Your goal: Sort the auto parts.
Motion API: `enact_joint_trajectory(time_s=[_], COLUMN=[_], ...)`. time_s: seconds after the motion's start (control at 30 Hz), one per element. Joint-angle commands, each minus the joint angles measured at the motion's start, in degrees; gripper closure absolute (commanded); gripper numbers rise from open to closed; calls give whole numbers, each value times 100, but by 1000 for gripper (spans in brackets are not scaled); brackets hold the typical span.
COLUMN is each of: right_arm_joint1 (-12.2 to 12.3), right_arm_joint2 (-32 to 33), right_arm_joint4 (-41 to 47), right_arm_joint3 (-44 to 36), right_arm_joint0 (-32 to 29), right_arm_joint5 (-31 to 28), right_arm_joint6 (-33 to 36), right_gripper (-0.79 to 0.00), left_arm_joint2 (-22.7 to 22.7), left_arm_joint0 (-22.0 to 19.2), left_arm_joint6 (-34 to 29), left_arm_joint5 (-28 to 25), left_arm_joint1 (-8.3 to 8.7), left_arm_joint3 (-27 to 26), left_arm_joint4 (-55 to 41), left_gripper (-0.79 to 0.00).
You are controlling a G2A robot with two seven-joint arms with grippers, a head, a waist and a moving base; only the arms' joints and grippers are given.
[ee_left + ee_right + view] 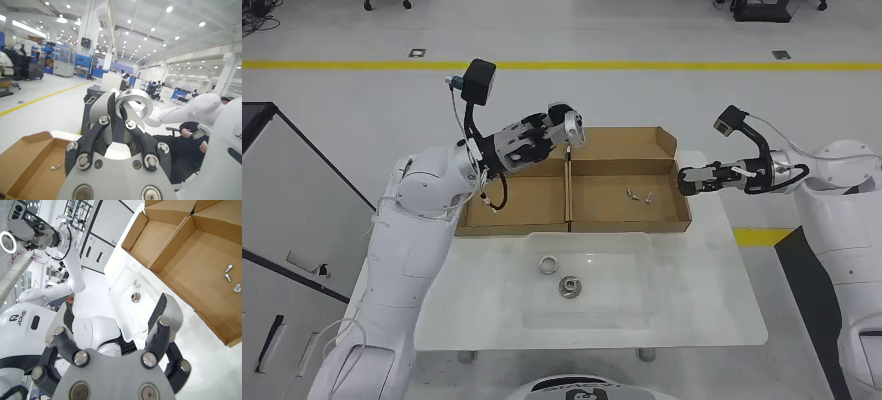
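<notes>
Around the white table [722, 300]
A yellow floor line [642, 65] runs beyond the table's far edge; a grey cabinet [287, 190] stands off its left edge; two floor plates [417, 52] lie by the line.

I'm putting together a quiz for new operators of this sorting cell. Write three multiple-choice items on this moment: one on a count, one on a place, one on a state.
1. How many parts lie in the clear tray?
A. two
B. four
C. none

2. Where do the bolts lie?
A. in the clear tray
B. in the cardboard box, in the compartment nearer the right gripper
C. in the box's other compartment

3. The left gripper is:
A. open and empty
B. shut on a bolt
C. shut on a metal ring

Key:
1 A, a small ring and a flanged hub lie there.
2 B, they rest on that compartment's floor.
3 C, it pinches the metal ring's wall.
</notes>
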Motion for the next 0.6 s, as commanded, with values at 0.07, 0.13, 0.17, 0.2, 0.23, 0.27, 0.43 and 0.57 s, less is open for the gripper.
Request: enact_joint_trajectory(time_s=[0.07, 0.13, 0.17, 0.2, 0.23, 0.27, 0.43, 0.57], right_arm_joint1=[0, 0, 0, 0, 0, 0, 0, 0], right_arm_joint2=[0, 0, 0, 0, 0, 0, 0, 0], right_arm_joint4=[0, 0, 0, 0, 0, 0, 0, 0], right_arm_joint3=[0, 0, 0, 0, 0, 0, 0, 0], right_arm_joint0=[0, 0, 0, 0, 0, 0, 0, 0], right_arm_joint5=[0, 0, 0, 0, 0, 0, 0, 0], right_arm_joint6=[0, 0, 0, 0, 0, 0, 0, 0], right_gripper=[-785, -785, -785, -785, -785, -785, -785, -785], left_arm_joint2=[17, 33, 32, 22, 30, 23, 24, 148], left_arm_joint0=[9, 24, 26, 23, 40, 42, 34, -86], left_arm_joint6=[-123, -236, -306, -370, -443, -480, -743, -965], left_arm_joint5=[271, 392, 460, 504, 565, 626, 854, 956], left_arm_joint1=[44, 70, 86, 103, 119, 132, 205, 241], left_arm_joint3=[66, 93, 106, 109, 133, 136, 217, 406], left_arm_joint4=[776, 1013, 1140, 1324, 1452, 1549, 2134, 2548], left_gripper=[0, 0, 0, 0, 0, 0, 0, 0])
